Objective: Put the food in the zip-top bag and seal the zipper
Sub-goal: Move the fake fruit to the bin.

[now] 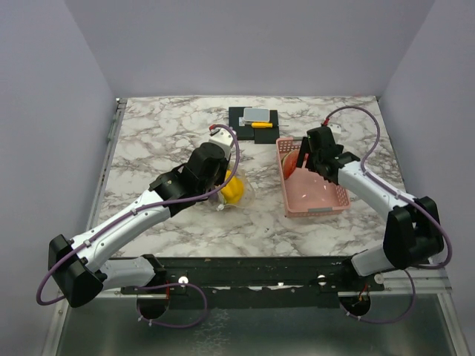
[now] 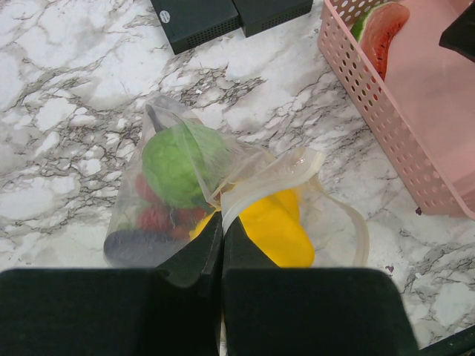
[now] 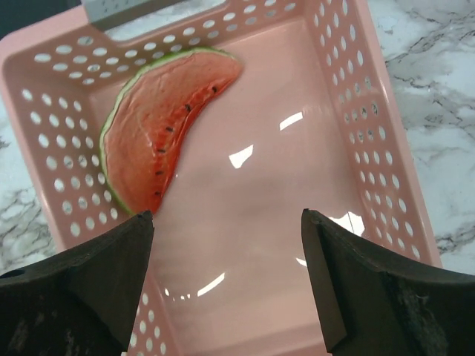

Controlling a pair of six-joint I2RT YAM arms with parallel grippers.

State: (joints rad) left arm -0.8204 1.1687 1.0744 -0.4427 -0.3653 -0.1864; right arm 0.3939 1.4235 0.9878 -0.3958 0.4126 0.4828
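Note:
The clear zip-top bag (image 2: 185, 185) lies on the marble table, left of the basket. It holds food: a green round piece (image 2: 180, 163), red pieces (image 2: 154, 218) and a yellow piece (image 2: 278, 226) at its mouth. My left gripper (image 2: 221, 226) is shut on the bag's white zipper rim, and the mouth stands open to the right of the pinch. One more food piece, a watermelon slice (image 3: 159, 133), lies in the pink basket (image 3: 356, 111). My right gripper (image 3: 223, 219) hangs open over the basket floor, just near of the slice, with nothing between its fingers.
A yellow-and-grey item on black bases (image 1: 256, 117) sits at the back middle of the table. The pink basket (image 1: 330, 200) stands right of centre, its perforated walls around my right gripper (image 1: 300, 159). The bag (image 1: 236, 193) lies close to the basket's left wall.

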